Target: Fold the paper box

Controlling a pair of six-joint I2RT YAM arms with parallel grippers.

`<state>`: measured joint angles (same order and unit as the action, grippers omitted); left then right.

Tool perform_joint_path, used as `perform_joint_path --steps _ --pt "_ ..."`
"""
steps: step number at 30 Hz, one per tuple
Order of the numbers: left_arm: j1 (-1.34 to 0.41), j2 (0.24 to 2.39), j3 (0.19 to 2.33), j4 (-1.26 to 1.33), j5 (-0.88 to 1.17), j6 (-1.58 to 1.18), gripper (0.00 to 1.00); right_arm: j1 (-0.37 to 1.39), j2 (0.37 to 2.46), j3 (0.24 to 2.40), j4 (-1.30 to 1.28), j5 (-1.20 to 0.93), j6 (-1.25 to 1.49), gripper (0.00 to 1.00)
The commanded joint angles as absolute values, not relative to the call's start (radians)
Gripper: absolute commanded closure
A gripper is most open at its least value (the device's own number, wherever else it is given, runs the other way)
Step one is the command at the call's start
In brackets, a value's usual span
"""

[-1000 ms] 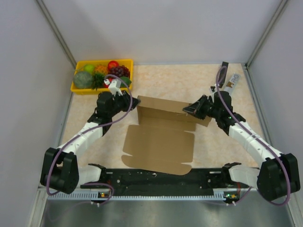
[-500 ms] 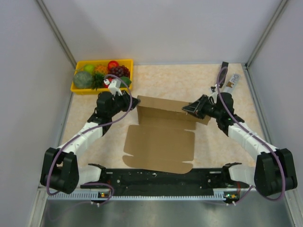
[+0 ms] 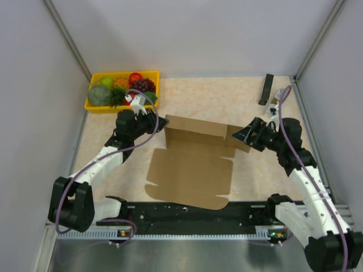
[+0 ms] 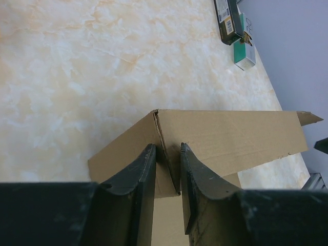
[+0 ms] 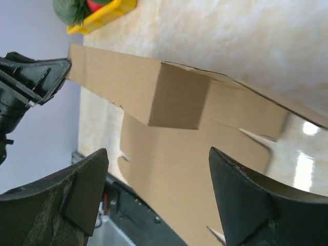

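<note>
The paper box (image 3: 190,173) is a brown cardboard sheet lying flat mid-table, with its back wall (image 3: 195,129) standing up. My left gripper (image 3: 160,122) is shut on the wall's left end. In the left wrist view its fingers (image 4: 168,154) pinch the cardboard edge where the wall (image 4: 230,136) meets a side flap. My right gripper (image 3: 245,135) hangs open just right of the wall's right end, touching nothing. Seen from the right wrist, its jaws (image 5: 158,154) stand wide apart with the box (image 5: 174,102) ahead of them and the side flap folded inward.
A yellow tray of fruit (image 3: 122,90) sits at the back left, close behind my left gripper. A black bar (image 3: 265,89) and a small green and white item (image 3: 278,96) lie at the back right. Grey walls enclose the table.
My right gripper has opened, let go of the box's right end and drawn back to the right. The left gripper keeps its hold and has not moved.
</note>
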<state>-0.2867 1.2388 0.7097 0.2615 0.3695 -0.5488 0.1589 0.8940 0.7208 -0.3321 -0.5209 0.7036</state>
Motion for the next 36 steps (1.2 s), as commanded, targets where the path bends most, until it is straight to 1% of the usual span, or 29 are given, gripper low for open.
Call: perform_joint_path --steps 1,3,4,5,7,9,12,14,15,17,18,20,21,25,27,30,36 --pt "-0.295 1.238 0.696 0.144 0.399 -0.52 0.72 0.043 0.75 0.675 -0.512 -0.477 0.58 0.28" --pt "-0.295 1.233 0.698 0.14 0.399 -0.518 0.72 0.019 0.738 0.623 -0.514 -0.466 0.566 0.39" --pt "-0.295 1.229 0.698 0.138 0.397 -0.518 0.72 0.02 0.748 0.611 -0.505 -0.46 0.539 0.59" --pt "-0.296 1.226 0.696 0.138 0.396 -0.518 0.72 0.02 0.77 0.591 -0.497 -0.45 0.526 0.67" --pt "-0.295 1.217 0.69 0.137 0.388 -0.518 0.72 0.021 0.825 0.571 -0.456 -0.445 0.493 0.71" --pt "-0.295 1.21 0.681 0.138 0.385 -0.525 0.72 0.038 0.836 0.539 -0.373 -0.41 0.495 0.71" --pt "-0.295 1.207 0.677 0.144 0.379 -0.531 0.72 0.126 0.83 0.491 -0.264 -0.284 0.518 0.67" --pt "-0.295 1.203 0.676 0.144 0.371 -0.532 0.72 0.178 0.818 0.431 -0.174 -0.192 0.56 0.63" --pt "-0.295 1.201 0.678 0.144 0.368 -0.532 0.71 0.181 0.816 0.404 -0.135 -0.177 0.58 0.58" --pt "-0.295 1.201 0.678 0.146 0.362 -0.537 0.72 0.183 0.815 0.316 -0.043 -0.147 0.658 0.57" --pt "-0.295 1.203 0.678 0.146 0.364 -0.54 0.72 0.187 0.816 0.292 0.045 -0.135 0.681 0.57" --pt "-0.295 1.206 0.678 0.146 0.362 -0.545 0.71 0.192 0.828 0.224 0.118 -0.076 0.735 0.53" --pt "-0.295 1.209 0.68 0.144 0.362 -0.543 0.71 0.193 0.84 0.209 0.199 -0.074 0.745 0.53" --pt "-0.295 1.218 0.681 0.143 0.365 -0.555 0.71 0.198 0.92 0.169 0.346 -0.08 0.779 0.55" --pt "-0.295 1.221 0.683 0.144 0.368 -0.555 0.71 0.199 0.995 0.175 0.363 -0.086 0.782 0.58" --pt "-0.295 1.232 0.689 0.147 0.371 -0.558 0.71 0.218 1.089 0.167 0.465 -0.097 0.796 0.59" --pt "-0.295 1.241 0.692 0.15 0.379 -0.566 0.71 0.262 1.178 0.172 0.555 -0.06 0.805 0.6"
